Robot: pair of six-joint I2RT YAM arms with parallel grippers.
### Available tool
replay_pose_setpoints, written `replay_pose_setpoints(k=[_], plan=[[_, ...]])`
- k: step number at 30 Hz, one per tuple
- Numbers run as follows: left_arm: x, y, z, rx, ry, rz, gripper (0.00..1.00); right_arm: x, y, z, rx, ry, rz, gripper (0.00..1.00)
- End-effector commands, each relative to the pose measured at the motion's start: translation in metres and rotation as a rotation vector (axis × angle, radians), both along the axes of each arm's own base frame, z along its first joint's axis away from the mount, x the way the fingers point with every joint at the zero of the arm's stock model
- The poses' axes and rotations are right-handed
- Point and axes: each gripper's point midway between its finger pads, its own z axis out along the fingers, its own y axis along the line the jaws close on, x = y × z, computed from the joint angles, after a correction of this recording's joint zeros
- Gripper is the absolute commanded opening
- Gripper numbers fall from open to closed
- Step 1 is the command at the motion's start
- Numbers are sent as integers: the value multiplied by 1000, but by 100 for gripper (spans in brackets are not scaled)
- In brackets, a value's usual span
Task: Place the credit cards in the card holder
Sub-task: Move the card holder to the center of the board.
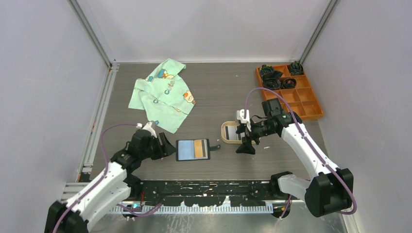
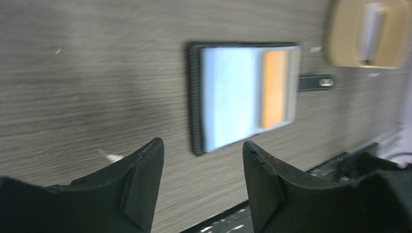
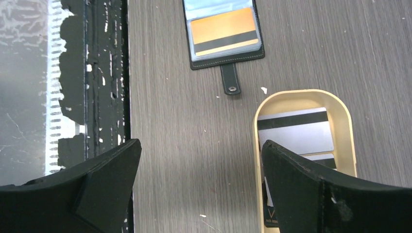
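Observation:
The black card holder [image 1: 193, 149] lies open on the table, an orange card and a pale card in its clear sleeves, snap tab pointing right. It also shows in the left wrist view [image 2: 245, 94] and the right wrist view [image 3: 224, 30]. Credit cards [image 3: 296, 131], white with dark stripes, lie in the beige oval tray [image 1: 228, 132]. My left gripper [image 1: 167, 145] is open and empty just left of the holder. My right gripper [image 1: 246, 145] is open and empty, above the table by the tray's near right edge.
A pale green printed cloth [image 1: 165, 94] lies at the back left. An orange compartment tray [image 1: 296, 94] with black bands stands at the back right. A black rail [image 1: 204, 187] runs along the table's near edge.

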Motion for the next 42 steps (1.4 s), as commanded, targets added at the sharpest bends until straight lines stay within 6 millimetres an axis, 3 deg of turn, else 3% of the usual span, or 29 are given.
replay_pose_setpoints(k=[1, 7, 11, 13, 25, 33, 38, 42], plan=[[8, 0, -28, 86, 96, 27, 61, 14, -6, 10, -52, -60, -6, 100], [15, -14, -34, 146, 78, 3, 60, 23, -7, 7, -68, -42, -54, 99], [15, -25, -33, 127, 96, -32, 47, 23, -6, 8, -64, -46, -54, 99], [14, -29, -35, 135, 107, -45, 45, 25, -8, 7, -74, -51, -62, 99], [15, -77, -34, 144, 109, -159, 41, 47, -30, -30, -270, -190, -105, 100], [23, -103, -35, 121, 91, -205, 42, 64, -33, -39, -302, -155, -191, 80], [26, -96, -15, 126, -1, -216, 47, 73, -38, -60, -352, -131, -209, 73], [27, -87, 15, 128, -149, -256, 53, 78, -37, -77, -400, -134, -197, 67]])
